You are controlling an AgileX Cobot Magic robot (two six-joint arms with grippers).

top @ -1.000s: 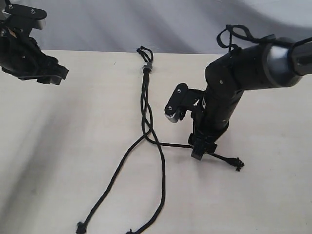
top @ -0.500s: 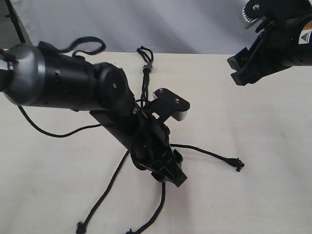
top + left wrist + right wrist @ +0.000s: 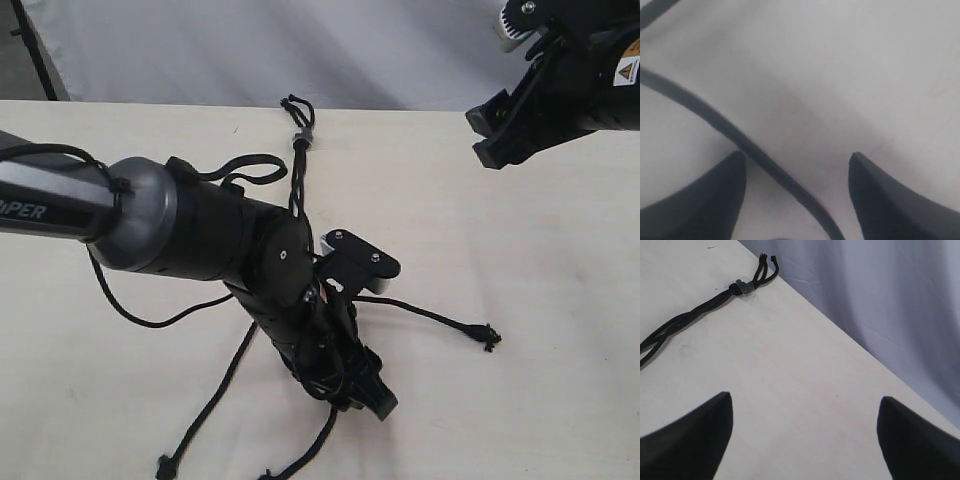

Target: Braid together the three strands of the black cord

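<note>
The black cord [image 3: 297,165] lies on the pale table, its loops and grey band [image 3: 303,136] at the far edge. Below the band the three strands are twisted together, then hidden under my left arm. One strand [image 3: 430,315] runs right to a frayed knot [image 3: 488,338]. Another [image 3: 205,415] trails to the front left, and the third [image 3: 318,440] comes out below the left gripper. My left gripper [image 3: 368,398] hangs low over the table, open, with a strand [image 3: 740,140] lying slantwise between its fingers, not pinched. My right gripper [image 3: 486,140] is raised at the back right, open and empty [image 3: 805,405]. The right wrist view shows the band [image 3: 742,286].
A thicker smooth robot cable [image 3: 135,305] sags from the left arm onto the table at the left. The table's far edge meets a grey backdrop [image 3: 300,50]. The left arm's body covers the middle of the cord.
The right arm has lifted off the right-hand strand and withdrawn to the back right. The left arm has swung in across the middle and sunk lower toward the front, over the middle strand.
</note>
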